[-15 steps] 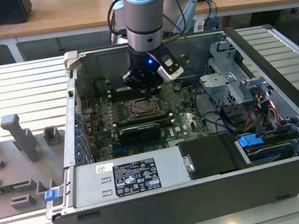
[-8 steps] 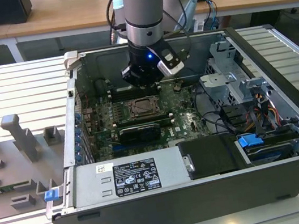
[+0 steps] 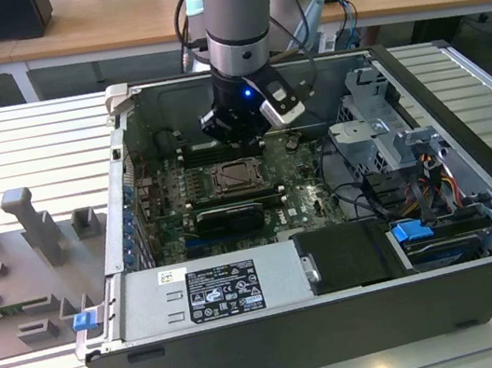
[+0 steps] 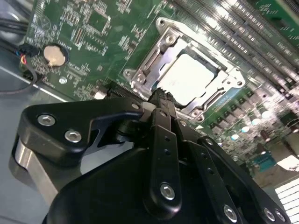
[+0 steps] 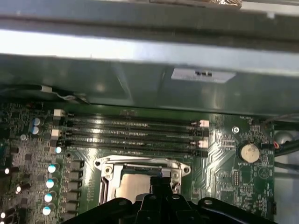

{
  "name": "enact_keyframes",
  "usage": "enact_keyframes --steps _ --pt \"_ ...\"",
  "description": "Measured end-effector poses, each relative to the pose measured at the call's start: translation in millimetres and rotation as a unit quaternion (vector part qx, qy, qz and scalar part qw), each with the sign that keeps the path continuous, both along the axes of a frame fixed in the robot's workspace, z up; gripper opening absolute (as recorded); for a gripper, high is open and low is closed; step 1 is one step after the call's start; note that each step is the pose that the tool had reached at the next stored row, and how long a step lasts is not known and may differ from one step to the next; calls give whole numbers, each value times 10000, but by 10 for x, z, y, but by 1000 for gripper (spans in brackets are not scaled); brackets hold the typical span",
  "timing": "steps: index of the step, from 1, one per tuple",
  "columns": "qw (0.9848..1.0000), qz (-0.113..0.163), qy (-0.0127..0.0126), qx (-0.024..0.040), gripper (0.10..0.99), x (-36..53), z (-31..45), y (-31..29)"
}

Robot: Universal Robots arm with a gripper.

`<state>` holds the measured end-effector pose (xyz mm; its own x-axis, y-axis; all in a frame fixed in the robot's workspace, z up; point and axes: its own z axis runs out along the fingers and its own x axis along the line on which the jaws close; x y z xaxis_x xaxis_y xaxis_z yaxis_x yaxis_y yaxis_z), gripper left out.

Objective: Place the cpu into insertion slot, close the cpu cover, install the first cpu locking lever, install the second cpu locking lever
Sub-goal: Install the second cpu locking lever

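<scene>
The cpu [image 4: 189, 77] lies flat in the insertion slot [image 3: 231, 177], its pale silvery face up. The cpu cover [image 4: 148, 60], a silvery frame with a cut-out centre, lies down around the chip. In the first wrist view the cpu [image 5: 131, 189] and the cpu cover [image 5: 107, 170] sit just beyond the black fingertips. My gripper [image 4: 161, 95] hovers at the socket's edge with its fingers together and nothing between them. In the exterior view the gripper [image 3: 238, 133] hangs inside the open computer case, a little behind the socket. I cannot make out the locking levers.
Long memory slots [image 5: 131, 135] run beside the socket toward the case wall [image 5: 140, 51]. A coin battery [image 4: 55, 55] sits on the green board. A black card [image 3: 228, 215], power supply [image 3: 207, 290], drive cage [image 3: 380, 138] and cables [image 3: 416, 184] crowd the case. A grey fixture [image 3: 27, 230] stands outside.
</scene>
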<state>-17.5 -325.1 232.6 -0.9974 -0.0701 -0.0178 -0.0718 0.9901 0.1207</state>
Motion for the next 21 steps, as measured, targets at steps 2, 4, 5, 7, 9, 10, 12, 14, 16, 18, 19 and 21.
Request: enact_keyframes --steps 2,4,5,7,9,10,12,14,16,18,19,21 --pt "10000 0 0 3 106 -1 0 -51" --pt "10000 -1 -1 17 106 -1 -1 -89" --pt "10000 0 0 19 106 -1 -1 -101" --pt "10000 -1 0 21 106 -1 -1 -128" --pt "10000 -1 0 21 106 -1 -1 -172" --pt "10000 0 0 21 106 -1 -1 -188" --pt "10000 0 0 21 106 -1 -1 -219" --pt "10000 -2 1 19 106 -2 8 -226" --pt "10000 0 0 20 106 -1 41 -229" --pt "10000 1 0 21 106 -1 43 -244" --pt "10000 0 0 21 106 -2 43 -254" --pt "10000 0 0 21 106 -4 43 -278"
